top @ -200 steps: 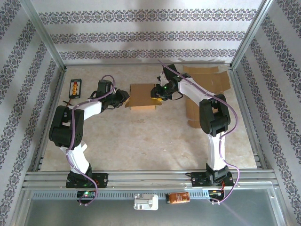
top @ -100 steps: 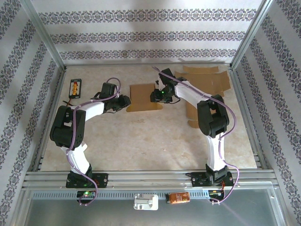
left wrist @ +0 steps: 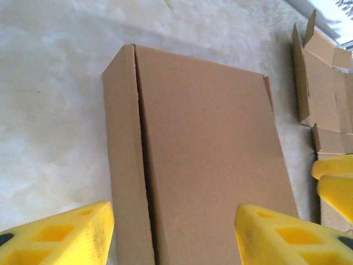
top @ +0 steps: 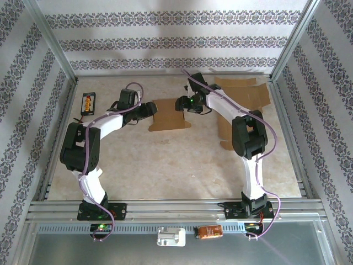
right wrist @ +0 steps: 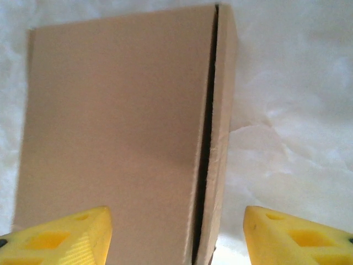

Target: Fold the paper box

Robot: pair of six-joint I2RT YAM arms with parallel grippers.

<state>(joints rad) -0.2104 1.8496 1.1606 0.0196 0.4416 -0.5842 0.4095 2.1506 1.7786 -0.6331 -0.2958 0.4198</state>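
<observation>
The brown paper box lies closed and flat on the table between my two arms. In the left wrist view the box shows its lid with a seam along its left side. My left gripper is open, its yellow fingers spread wide at the box's near end and gripping nothing. From above, the left gripper is at the box's left edge and the right gripper at its right edge. In the right wrist view the box runs away from my right gripper, which is open too.
Flat cardboard blanks lie at the back right, and another piece lies beside the right arm. A small black and orange device sits at the back left. Metal frame rails border the table.
Both grippers have opened and let go of the box. The box has stayed flat on the table; only its front flap has moved. The left gripper has barely shifted.
</observation>
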